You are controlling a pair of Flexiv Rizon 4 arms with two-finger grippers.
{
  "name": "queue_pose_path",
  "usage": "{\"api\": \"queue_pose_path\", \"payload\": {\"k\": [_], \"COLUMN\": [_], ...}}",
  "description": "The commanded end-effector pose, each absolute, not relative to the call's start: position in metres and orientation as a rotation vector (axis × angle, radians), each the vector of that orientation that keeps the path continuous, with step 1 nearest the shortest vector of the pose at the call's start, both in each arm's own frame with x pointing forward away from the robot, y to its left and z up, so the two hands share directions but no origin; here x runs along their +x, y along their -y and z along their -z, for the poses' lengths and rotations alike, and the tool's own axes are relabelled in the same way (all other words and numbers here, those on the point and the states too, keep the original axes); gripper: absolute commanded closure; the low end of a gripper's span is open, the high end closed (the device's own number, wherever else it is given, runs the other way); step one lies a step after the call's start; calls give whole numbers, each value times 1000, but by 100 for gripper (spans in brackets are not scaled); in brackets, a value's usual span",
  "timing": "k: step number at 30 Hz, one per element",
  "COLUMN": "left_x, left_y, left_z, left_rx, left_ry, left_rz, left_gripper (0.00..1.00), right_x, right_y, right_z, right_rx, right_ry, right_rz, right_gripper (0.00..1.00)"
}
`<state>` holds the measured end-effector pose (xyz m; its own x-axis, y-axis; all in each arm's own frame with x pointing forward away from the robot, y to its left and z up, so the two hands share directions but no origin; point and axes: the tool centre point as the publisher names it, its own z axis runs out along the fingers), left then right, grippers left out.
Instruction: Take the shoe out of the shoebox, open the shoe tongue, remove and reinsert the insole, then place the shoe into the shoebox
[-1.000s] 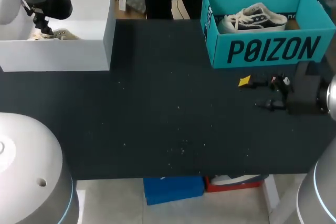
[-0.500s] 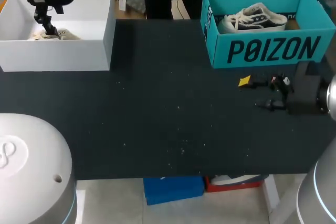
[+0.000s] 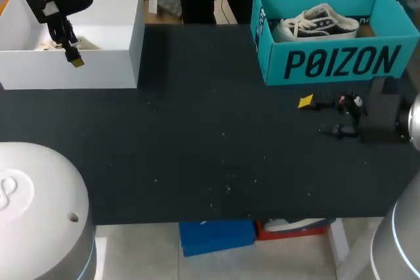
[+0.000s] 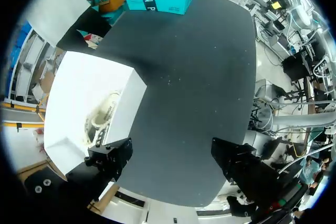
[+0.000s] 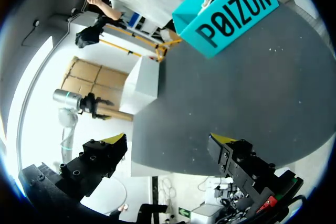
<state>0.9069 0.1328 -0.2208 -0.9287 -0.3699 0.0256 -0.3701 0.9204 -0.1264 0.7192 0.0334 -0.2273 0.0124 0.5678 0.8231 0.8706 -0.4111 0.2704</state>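
Left gripper (image 4: 172,157): fingers wide apart, nothing between them. The wrist view hides the yellow tips, and the head view shows one tip only. It hangs over the front wall of the white box (image 3: 72,73). The pale shoe (image 4: 103,118) inside is mostly hidden by wall and glare.

Right gripper (image 5: 168,141): fingers apart, empty, high over the table (image 3: 210,136), near the teal box (image 3: 331,63). A pale shoe (image 3: 316,21) with white laces lies in that box, its lower part cut off by the front wall.

I see a matt black table (image 3: 197,149), a matt teal cardboard shoebox (image 3: 336,78), a canvas shoe (image 3: 318,23), a smooth white box (image 3: 85,70)
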Motion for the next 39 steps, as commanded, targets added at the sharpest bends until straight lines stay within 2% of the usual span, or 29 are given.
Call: {"api": "queue_pose_path", "payload": {"k": [1, 25, 39], "left_x": [905, 890, 894], "left_y": [-134, -152, -159], "left_z": [235, 273, 277], "left_rx": [615, 771, 916], "left_ry": [3057, 2980, 2958], "left_rz": [-198, -94, -59], "left_gripper": [0, 0, 0], "right_x": [727, 836, 851], "right_y": [-23, -17, -17], "right_z": [225, 207, 206], "right_rx": [-1990, -1873, -1833], "right_ry": [1535, 2259, 2379], "right_rz": [1270, 317, 213], "right_gripper": [0, 0, 0]}}
